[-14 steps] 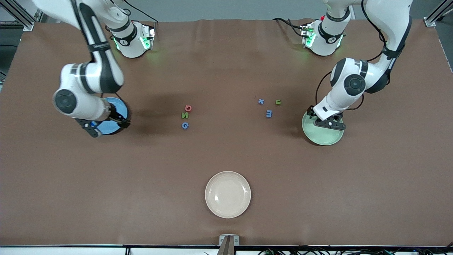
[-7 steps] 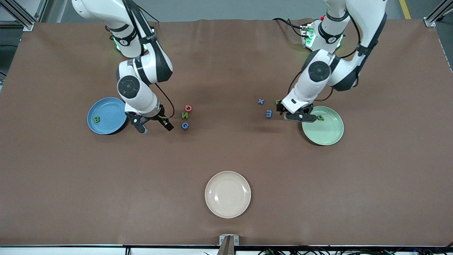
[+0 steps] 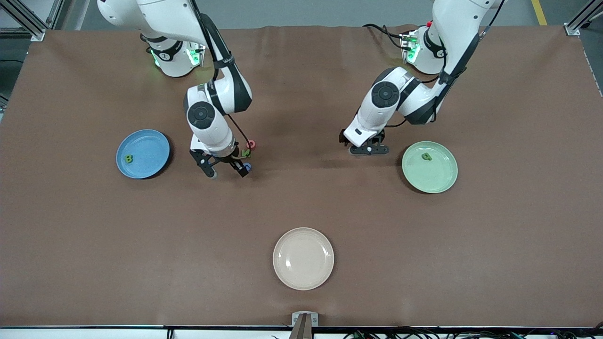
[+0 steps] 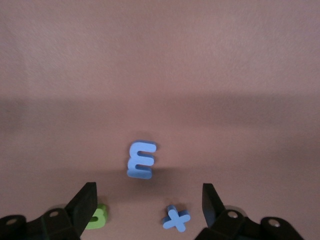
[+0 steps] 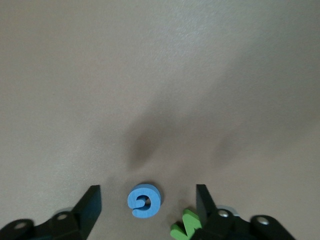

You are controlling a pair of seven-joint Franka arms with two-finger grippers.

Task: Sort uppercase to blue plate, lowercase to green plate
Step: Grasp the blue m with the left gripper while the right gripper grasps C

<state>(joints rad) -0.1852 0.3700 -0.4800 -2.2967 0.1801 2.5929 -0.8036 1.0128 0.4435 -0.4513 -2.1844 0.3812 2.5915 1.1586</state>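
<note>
On blue plate point(image 3: 155, 141) — green B point(image 3: 128, 158)

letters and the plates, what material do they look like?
Blue G, blue m: probably foam or soft plastic; thick slab edges, matte, no glare.
Blue plate, green plate, cream plate: likely plastic or glazed ceramic; smooth, solid color, faint sheen at the rims. The look cannot settle which.

Round sky-blue plate point(image 3: 142, 154) – green B point(image 3: 128, 158); pale mint-green plate point(image 3: 429, 167) – green p point(image 3: 426, 156); plain cream plate point(image 3: 303, 258); brown tabletop point(image 3: 494, 245); blue m point(image 4: 141, 159).
</note>
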